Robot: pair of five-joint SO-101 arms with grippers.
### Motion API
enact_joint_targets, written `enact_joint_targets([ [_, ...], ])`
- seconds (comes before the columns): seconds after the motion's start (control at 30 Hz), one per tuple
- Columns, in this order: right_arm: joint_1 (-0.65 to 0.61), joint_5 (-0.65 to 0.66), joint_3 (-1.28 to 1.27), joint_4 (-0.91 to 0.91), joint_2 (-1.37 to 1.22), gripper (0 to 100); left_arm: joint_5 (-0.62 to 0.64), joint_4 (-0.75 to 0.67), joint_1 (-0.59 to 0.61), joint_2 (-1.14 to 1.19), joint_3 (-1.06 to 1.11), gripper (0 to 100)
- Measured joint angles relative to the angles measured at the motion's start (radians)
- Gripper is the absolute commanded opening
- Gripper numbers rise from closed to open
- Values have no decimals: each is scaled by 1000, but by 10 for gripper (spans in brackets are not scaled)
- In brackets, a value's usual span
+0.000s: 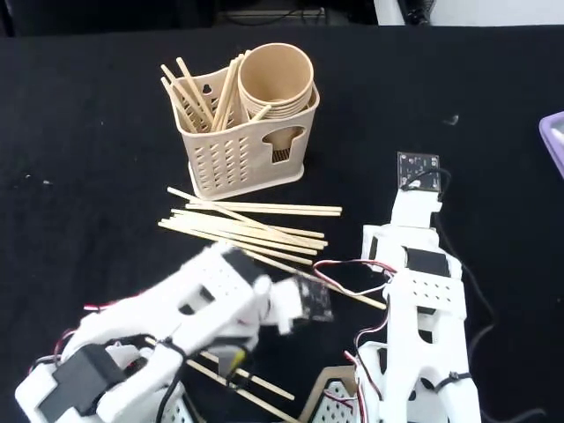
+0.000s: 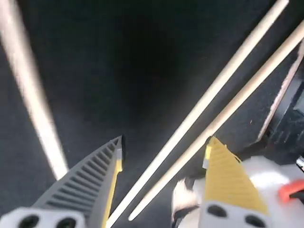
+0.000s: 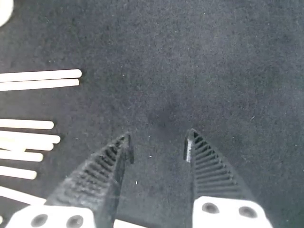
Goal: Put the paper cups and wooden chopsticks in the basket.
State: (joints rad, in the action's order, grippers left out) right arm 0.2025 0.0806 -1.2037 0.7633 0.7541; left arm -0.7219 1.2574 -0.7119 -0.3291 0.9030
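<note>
High view: tan plastic basket [image 1: 242, 154] with little holes sitting upright on fuzzy black table [image 1: 88, 132]. Round paper cups [image 1: 276, 79] standing stacked in one side, thin wooden chopsticks [image 1: 189, 92] leaning in other side, tips pointing up. Loose chopsticks [image 1: 247, 225] lying flat just beside basket, long way running across table. Left gripper [image 2: 164, 142] hanging spread wide, two sticks [image 2: 228, 90] lying between its jaws. Right gripper [image 3: 158, 137] hanging spread over bare table.
</note>
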Motion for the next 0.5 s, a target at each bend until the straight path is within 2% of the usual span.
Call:
enact_joint_targets([
  [0.1,0,0,0,0,0,182,18,-38,-31,2,25,277],
  [0.33,0,0,0,0,0,182,17,66,-48,2,18,273],
  [0.5,0,0,0,0,0,182,18,35,-41,-9,44,279],
])
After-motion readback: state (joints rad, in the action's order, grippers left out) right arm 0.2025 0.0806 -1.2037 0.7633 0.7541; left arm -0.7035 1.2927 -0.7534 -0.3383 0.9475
